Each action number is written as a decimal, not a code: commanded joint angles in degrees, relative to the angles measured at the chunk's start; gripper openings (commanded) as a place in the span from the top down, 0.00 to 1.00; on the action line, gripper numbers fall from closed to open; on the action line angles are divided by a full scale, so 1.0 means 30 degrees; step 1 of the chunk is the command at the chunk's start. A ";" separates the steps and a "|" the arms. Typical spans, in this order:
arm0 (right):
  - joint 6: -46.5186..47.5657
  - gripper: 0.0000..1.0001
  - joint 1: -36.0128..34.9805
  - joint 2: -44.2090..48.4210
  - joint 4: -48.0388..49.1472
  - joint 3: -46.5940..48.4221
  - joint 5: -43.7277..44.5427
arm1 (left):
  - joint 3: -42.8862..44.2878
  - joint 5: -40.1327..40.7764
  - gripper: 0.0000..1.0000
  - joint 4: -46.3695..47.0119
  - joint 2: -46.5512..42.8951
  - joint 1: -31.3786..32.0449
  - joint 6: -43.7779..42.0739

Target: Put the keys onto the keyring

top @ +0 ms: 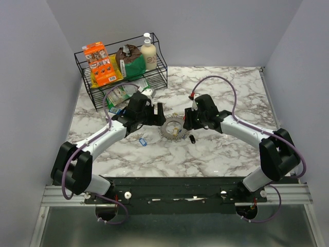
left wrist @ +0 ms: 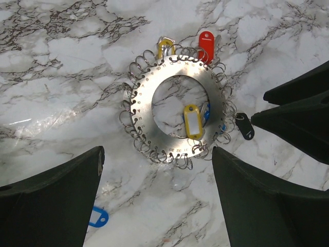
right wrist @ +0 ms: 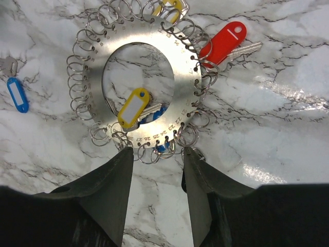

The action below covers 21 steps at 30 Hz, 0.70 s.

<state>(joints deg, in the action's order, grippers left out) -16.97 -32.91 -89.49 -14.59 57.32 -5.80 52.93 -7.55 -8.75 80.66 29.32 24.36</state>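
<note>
A wire basket (top: 97,95) at the back of the desk (top: 231,103) holds an orange box (top: 99,64), a bag (top: 131,60) and a bottle (top: 148,54). The keyring (left wrist: 141,103) lies flat mid-desk between the arms; it looks hard, thin and slippery, so pinch its rim. The left jaws gape wide, the right jaws stand half apart, both empty, and the loose blue key (right wrist: 17,95) looks light.

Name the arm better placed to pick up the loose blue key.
Left, probably. The blue key lies on the left arm's side, near the open left gripper; the right gripper sits across the keyring.
</note>
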 commanded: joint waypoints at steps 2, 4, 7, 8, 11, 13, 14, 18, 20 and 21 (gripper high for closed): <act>-0.0378 0.47 0.0537 0.0710 0.0468 -0.0707 -0.0848 | 0.1808 0.0142 0.10 -0.0362 0.1557 0.0040 -0.0649; -0.0465 0.47 0.0713 0.0827 0.0498 -0.0854 -0.1111 | 0.2745 0.0349 0.12 -0.0684 0.2377 0.0099 -0.0824; -0.0670 0.47 0.1241 0.1149 0.0644 -0.1264 -0.1608 | 0.4064 0.0467 0.14 -0.1241 0.3432 0.0187 -0.0971; -0.0729 0.47 0.1561 0.1236 0.0760 -0.1410 -0.1814 | 0.4386 0.0524 0.15 -0.1358 0.3725 0.0216 -0.1029; -0.0934 0.45 0.2438 0.1500 0.1083 -0.1937 -0.2867 | 0.5500 0.0409 0.20 -0.1652 0.4721 0.0304 -0.1147; -0.1110 0.41 0.2939 0.1763 0.1258 -0.2405 -0.3598 | 0.6378 0.0175 0.21 -0.1886 0.5512 0.0363 -0.1089; -0.1139 0.39 0.3376 0.1910 0.1376 -0.2552 -0.3835 | 0.6671 0.0144 0.21 -0.2032 0.5747 0.0450 -0.1089; -0.1140 0.30 0.3995 0.2437 0.1552 -0.3139 -0.4539 | 0.8047 0.0086 0.28 -0.2559 0.7151 0.0597 -0.1118; -0.1140 0.26 0.4258 0.2671 0.1582 -0.3315 -0.4803 | 0.8372 0.0056 0.29 -0.2677 0.7563 0.0685 -0.1088; -0.1169 0.23 0.4347 0.2760 0.1582 -0.3403 -0.4920 | 0.8663 0.0056 0.30 -0.2852 0.7884 0.0714 -0.1089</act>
<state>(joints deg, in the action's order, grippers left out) -20.10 -20.82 -83.61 -11.53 48.49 -16.56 75.92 -7.09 -14.22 101.56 30.85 21.91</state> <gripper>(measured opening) 0.731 0.718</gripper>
